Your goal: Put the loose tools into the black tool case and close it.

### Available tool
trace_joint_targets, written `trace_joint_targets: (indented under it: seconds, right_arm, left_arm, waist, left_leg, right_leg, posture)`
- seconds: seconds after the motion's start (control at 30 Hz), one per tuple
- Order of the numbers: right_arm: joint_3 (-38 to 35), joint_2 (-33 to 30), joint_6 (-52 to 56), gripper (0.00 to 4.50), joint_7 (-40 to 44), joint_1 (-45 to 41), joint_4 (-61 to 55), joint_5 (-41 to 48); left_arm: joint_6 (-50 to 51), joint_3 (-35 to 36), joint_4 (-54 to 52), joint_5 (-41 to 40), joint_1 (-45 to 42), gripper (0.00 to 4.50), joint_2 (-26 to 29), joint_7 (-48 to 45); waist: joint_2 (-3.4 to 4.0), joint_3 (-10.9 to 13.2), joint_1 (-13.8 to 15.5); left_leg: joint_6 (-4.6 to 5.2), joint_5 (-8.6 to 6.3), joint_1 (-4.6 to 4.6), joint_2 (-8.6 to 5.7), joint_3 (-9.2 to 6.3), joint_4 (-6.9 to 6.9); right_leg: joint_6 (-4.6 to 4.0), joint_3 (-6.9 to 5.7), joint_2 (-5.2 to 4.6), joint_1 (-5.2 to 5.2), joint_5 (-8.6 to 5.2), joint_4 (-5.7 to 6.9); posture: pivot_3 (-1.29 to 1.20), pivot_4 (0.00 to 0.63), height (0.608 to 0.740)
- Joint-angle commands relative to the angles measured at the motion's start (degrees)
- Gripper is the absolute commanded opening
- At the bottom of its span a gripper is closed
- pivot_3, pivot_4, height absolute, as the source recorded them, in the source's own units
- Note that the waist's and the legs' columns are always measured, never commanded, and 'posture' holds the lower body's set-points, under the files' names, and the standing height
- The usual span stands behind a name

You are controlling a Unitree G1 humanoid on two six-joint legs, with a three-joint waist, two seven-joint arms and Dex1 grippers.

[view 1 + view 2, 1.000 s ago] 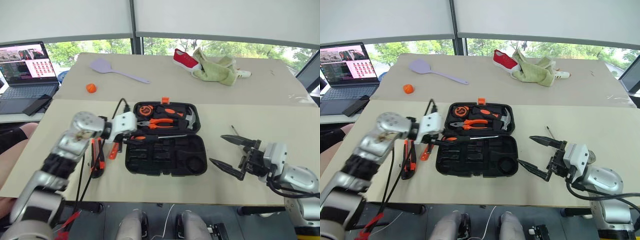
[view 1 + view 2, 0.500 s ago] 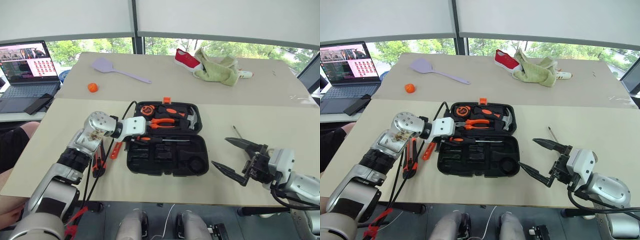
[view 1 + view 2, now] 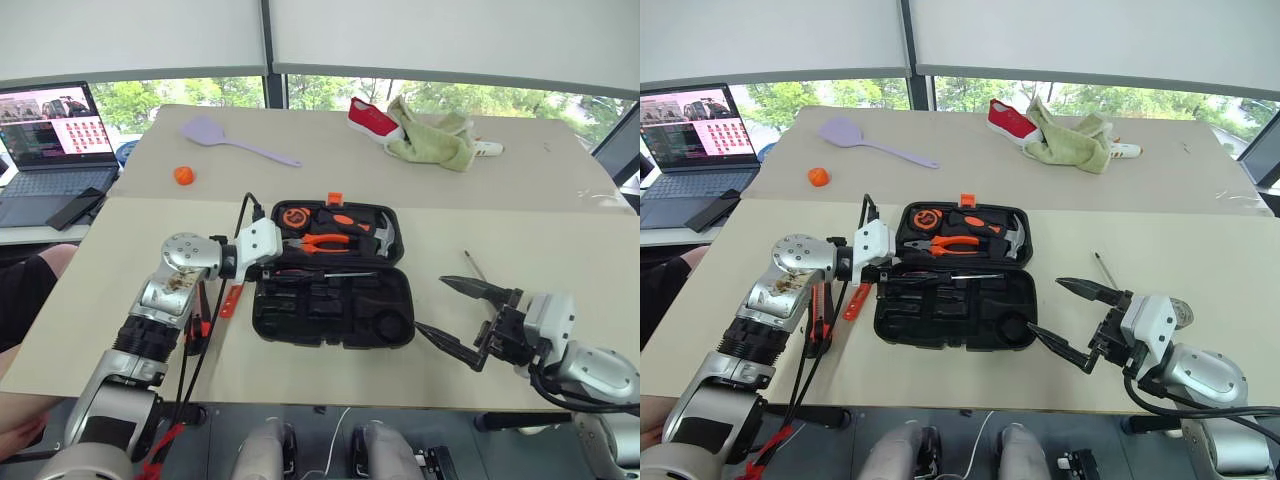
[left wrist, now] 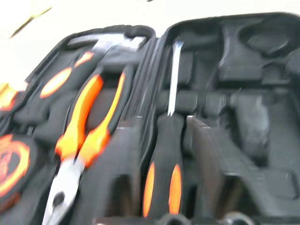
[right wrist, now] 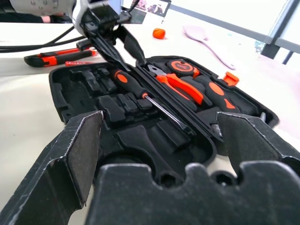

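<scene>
Since a second ago, the screwdriver [image 3: 318,272] had gone from above the case [image 3: 335,342] into the long recess beside the hinge, handle to the left. The left gripper [image 5: 132,65] stood just over that handle at the case's left end. I could not tell whether its fingers gripped or had let go. I judged one tool stowed and the release unconfirmed. The right gripper [image 3: 1045,305] hung spread wide and empty near the case's right front corner. A knife [image 3: 818,315] and small orange tool [image 3: 853,300] lay under the left arm, close to the case wall, leaving tight room there. The tester [image 3: 1102,268] lay on open table to the right. The lid remained open.
</scene>
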Motion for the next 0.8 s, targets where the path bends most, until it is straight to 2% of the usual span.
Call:
trace_joint_targets:
  seconds: [0.03, 0.37, 0.57, 0.67, 0.8]
  right_arm:
    - [-0.8, 0.4, 0.0, 4.50, -0.5, -0.6, -0.8, 0.5]
    - [-0.9, 0.8, -0.1, 4.50, -1.3, 1.1, -2.1, 0.3]
    - [-1.3, 0.8, 0.0, 4.50, -1.8, 2.2, -3.2, 0.7]
    - [-1.5, 0.8, 0.1, 4.50, -1.9, 2.7, -3.4, 0.9]
    - [-1.6, 0.8, 0.0, 4.50, -2.0, 2.9, -3.2, 0.9]
  left_arm:
    - [0.4, -1.4, -0.9, 1.1, 0.7, 0.05, -1.9, 1.1]
    - [1.9, -5.5, 2.6, 9.1, 0.8, 0.05, -3.7, 6.7]
    - [6.3, -5.3, -0.7, 6.3, 2.0, 0.05, -3.7, 3.8]
    - [8.0, -3.1, -4.5, 1.2, 2.2, 0.05, -4.6, 1.3]
    - [9.2, -0.5, -5.4, -1.1, 0.7, 0.05, -6.1, 3.5]
  waist:
    - [0.00, 0.0, 0.0]
    - [0.03, 0.0, 0.2]
    - [0.05, 0.0, 0.2]
    - [0.05, 0.0, 0.1]
    - [0.05, 0.0, 0.0]
  left_leg:
    - [0.02, -0.01, -0.05, 0.02, 0.00, 0.12]
    - [0.24, -0.15, 0.05, 0.01, -0.06, 0.26]
    - [0.65, -0.41, 0.52, 0.03, -0.14, 0.29]
    - [0.65, -0.42, 0.51, 0.04, -0.15, 0.28]
    - [0.63, -0.40, 0.44, 0.04, -0.16, 0.29]
  right_leg:
    - [0.01, -0.01, 0.00, 0.00, 0.00, 0.01]
    - [0.10, 0.00, -0.02, 0.21, 0.05, 0.02]
    - [0.15, -0.01, -0.05, 0.74, 0.07, -0.02]
    - [0.14, 0.00, -0.06, 0.73, 0.08, -0.02]
    - [0.14, -0.01, -0.06, 0.68, 0.08, -0.02]
  posture:
    - [0.00, 0.150, 0.740]
    - [0.00, 0.150, 0.740]
    - [0.00, 0.150, 0.740]
    - [0.00, 0.150, 0.740]
    - [0.00, 0.150, 0.740]
